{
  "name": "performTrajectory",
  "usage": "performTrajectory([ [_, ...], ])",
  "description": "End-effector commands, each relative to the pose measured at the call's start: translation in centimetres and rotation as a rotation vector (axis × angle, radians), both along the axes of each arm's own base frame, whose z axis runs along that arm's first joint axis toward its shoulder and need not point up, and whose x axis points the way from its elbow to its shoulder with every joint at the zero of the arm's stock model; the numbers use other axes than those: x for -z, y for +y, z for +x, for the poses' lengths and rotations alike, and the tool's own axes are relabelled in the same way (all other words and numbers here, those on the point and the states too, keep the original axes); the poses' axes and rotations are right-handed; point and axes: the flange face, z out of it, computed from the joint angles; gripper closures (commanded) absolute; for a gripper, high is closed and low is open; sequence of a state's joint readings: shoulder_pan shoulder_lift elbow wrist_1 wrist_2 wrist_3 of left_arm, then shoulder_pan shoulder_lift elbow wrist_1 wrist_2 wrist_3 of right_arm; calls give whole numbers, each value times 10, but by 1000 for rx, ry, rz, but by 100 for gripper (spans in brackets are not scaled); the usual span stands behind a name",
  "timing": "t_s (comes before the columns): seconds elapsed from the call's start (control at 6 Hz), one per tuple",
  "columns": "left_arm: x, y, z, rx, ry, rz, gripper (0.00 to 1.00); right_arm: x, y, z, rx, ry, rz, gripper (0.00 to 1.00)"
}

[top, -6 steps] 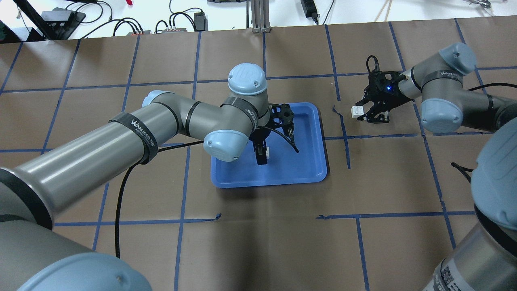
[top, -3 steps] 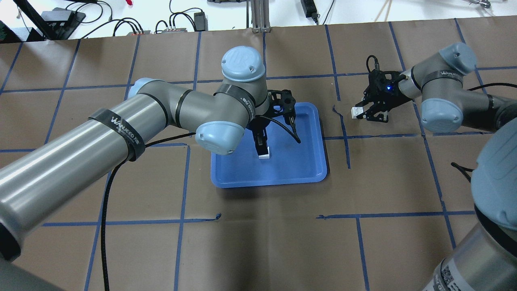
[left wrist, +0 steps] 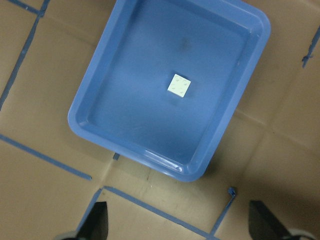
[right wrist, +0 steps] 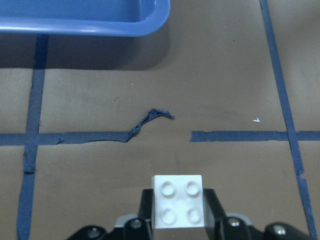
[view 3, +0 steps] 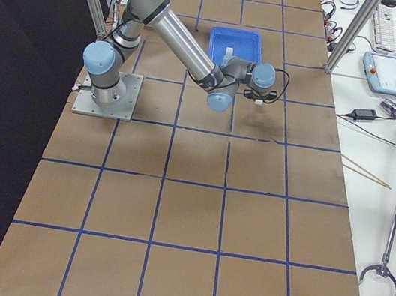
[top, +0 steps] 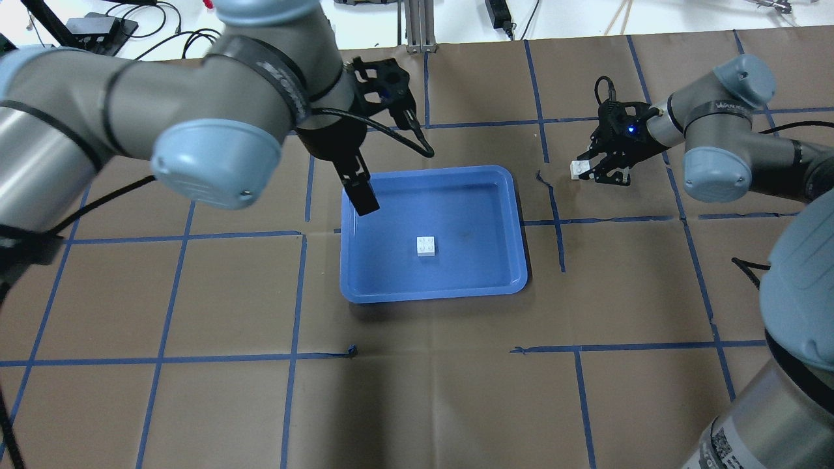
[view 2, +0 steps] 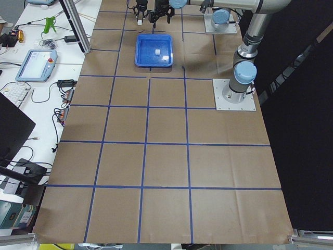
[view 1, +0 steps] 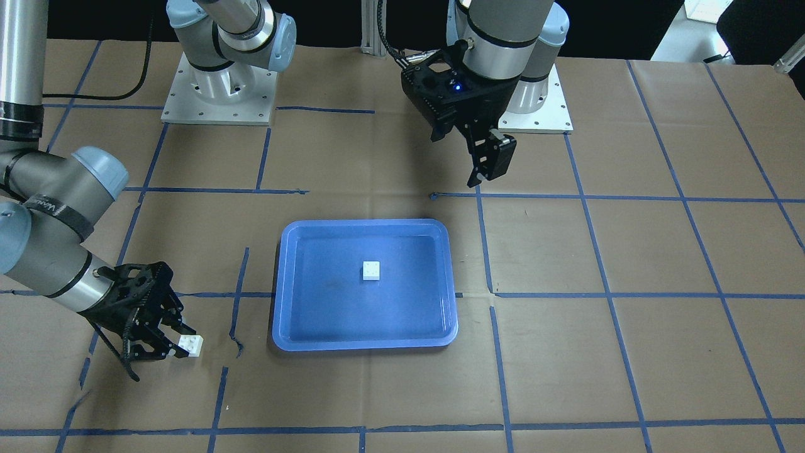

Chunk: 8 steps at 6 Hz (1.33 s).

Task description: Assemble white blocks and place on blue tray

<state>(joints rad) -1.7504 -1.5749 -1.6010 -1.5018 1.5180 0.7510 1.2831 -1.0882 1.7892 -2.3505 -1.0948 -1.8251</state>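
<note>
**Arm and gripper status: left raised and open, right clamped**

The left arm [top: 98, 124] enters from the robot's left with its elbow and wrist joints bent. The wrist is turned so that the left gripper [view 1: 492, 163] points downward and is held high. Its fingers [left wrist: 97, 222] stand wide apart, showing at the two lower corners of the left wrist view.

The right arm [top: 736, 150] reaches forward, bends inward at the wrist and is carried low. The right gripper [view 1: 181, 343] points toward the robot's left and tilts downward. Its fingers [right wrist: 144, 202] are closed on opposite sides of a white block [right wrist: 178, 207], which sits studs up. A blue light [top: 629, 128] glows on the right gripper's body.
</note>
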Motion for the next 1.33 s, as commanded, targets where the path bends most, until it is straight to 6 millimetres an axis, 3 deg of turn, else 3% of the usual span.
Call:
performTrajectory([
  [0.0,-16,-7,43,-436,-2,-8,1,-32,11,45,22,-10,7,80],
  [0.33,-38,-8,52,-842,70,-102,1,-47,35,125,41,-37,58,80],
  [0.5,-37,-6,53,-867,69,-97,1,-49,53,169,27,-47,84,80],
  [0.67,-39,-3,54,-869,65,-92,1,-37,74,208,-15,-44,110,80],
  [0.83,-39,-2,55,-872,68,-93,1,-28,91,231,-3,-55,73,80],
  [1.17,-40,-2,55,-872,68,-94,1,2,123,234,0,-68,38,78],
])
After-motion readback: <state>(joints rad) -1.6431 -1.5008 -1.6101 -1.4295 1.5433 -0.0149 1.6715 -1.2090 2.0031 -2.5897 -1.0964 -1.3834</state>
